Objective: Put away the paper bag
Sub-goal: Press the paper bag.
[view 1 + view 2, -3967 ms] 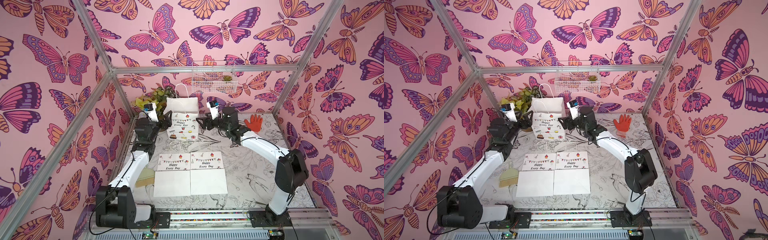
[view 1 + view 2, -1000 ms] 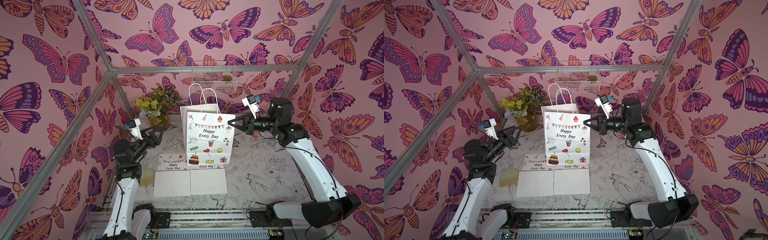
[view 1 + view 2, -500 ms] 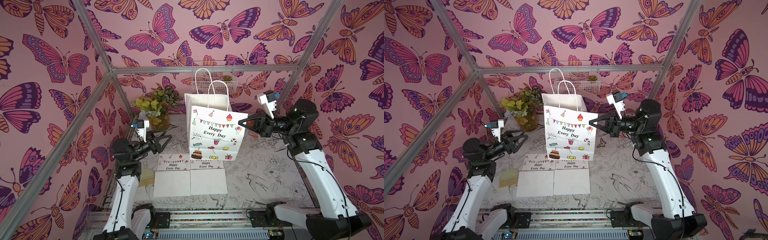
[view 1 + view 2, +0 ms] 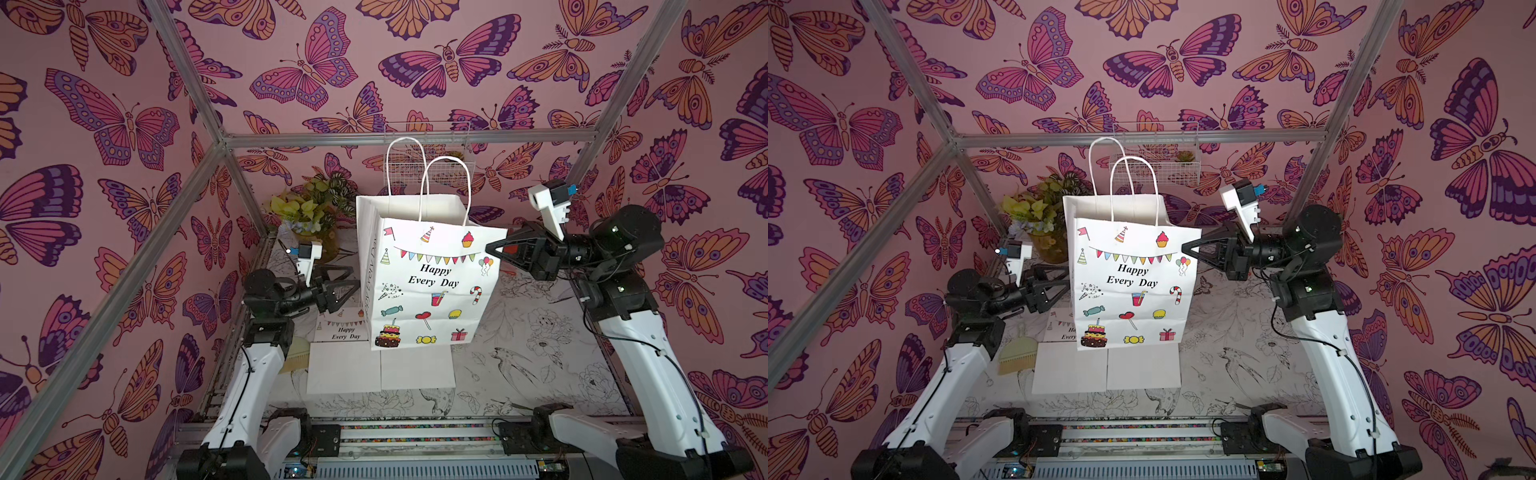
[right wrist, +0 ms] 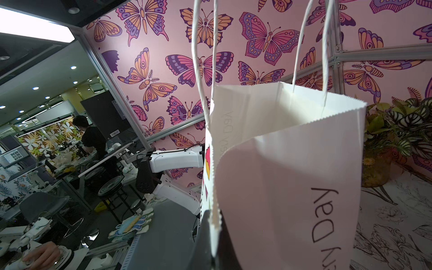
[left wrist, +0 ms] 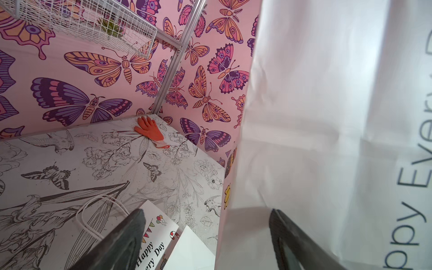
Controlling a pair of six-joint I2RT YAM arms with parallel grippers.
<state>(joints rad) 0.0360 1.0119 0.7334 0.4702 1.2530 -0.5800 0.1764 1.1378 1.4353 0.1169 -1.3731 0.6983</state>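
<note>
The paper bag (image 4: 428,282) is up in the air, above the middle of the surface (image 4: 540,353) and not touching it. It hangs upright with its mouth open and both white rope handles standing up. The printed side, with "Happy Every Day" and small party drawings, faces the front of the cell.

The right tool (image 4: 492,249) is clamped on the upper edge of the bag, at the corner on the robot's right side. In the right wrist view the toothed paper rim goes down between the dark fingers (image 5: 205,233), and nothing else carries the bag.

The left tool (image 4: 351,286) is just beside the bag's other side panel, lower than the right one. Its two fingers (image 6: 121,240) stand wide apart and nothing is between them. Whether one finger touches the paper, I cannot tell.

Under the hanging bag, two flat bags (image 4: 345,353) of the same kind lie side by side on the surface; the hanging bag partly hides them in both top views. A hand brush (image 4: 1017,355) lies near the left arm. A potted plant (image 4: 307,212) stands in the rear left corner, an orange glove (image 6: 149,131) lies in the rear right corner, and a wire basket (image 4: 428,166) hangs on the rear wall
</note>
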